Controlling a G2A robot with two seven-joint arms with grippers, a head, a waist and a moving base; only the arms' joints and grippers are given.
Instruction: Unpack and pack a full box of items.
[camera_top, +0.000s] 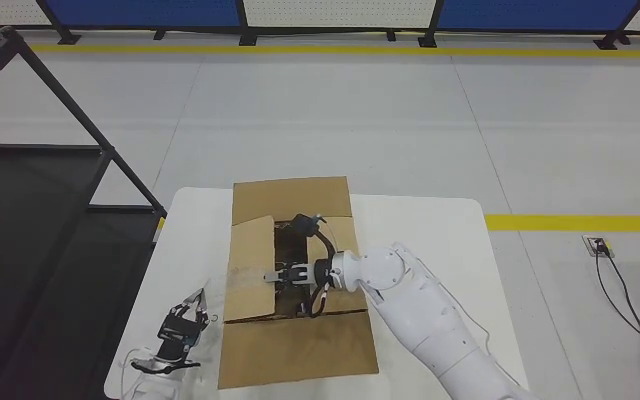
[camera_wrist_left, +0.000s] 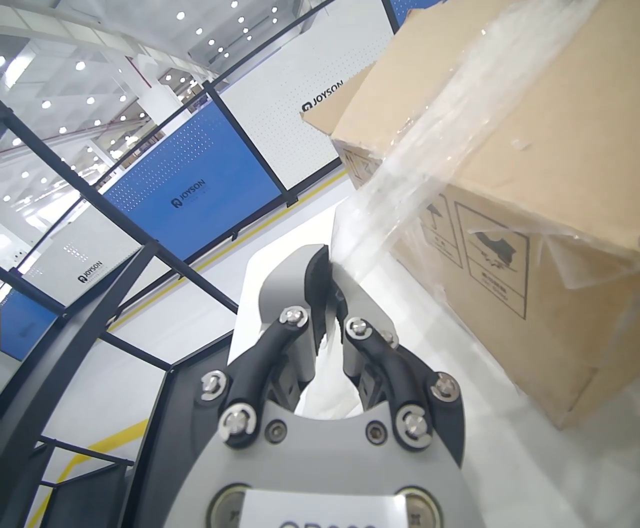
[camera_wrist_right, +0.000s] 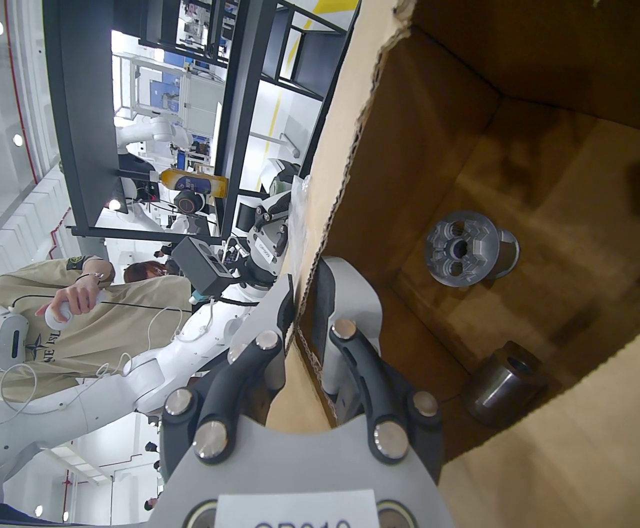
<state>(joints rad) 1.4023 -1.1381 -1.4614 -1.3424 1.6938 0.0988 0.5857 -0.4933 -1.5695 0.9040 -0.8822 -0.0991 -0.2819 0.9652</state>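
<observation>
I hold tape (camera_wrist_left: 430, 125) pinched in the left gripper (camera_wrist_left: 331, 270), left of the mid-table box (camera_wrist_left: 560, 165), its flap (camera_wrist_right: 345, 125) clamped in the right gripper (camera_wrist_right: 300, 292); a hard pull could snap tape or tear flap.

There is one box (camera_top: 300, 350) in the middle of the top view. It sits on one table (camera_top: 450, 230). There are two grippers. The left gripper (camera_top: 200, 305) is at the lower left of the top view, and the right gripper (camera_top: 280, 272) is in the middle, at the box. Two metal parts lie inside the box. One is a wheel (camera_wrist_right: 462, 248) with holes in it, and one is a plain round part (camera_wrist_right: 505, 382). One strip of clear tape (camera_wrist_left: 430, 145) hangs off the box. One black rack (camera_top: 60, 200) stands at the left of the top view.
</observation>
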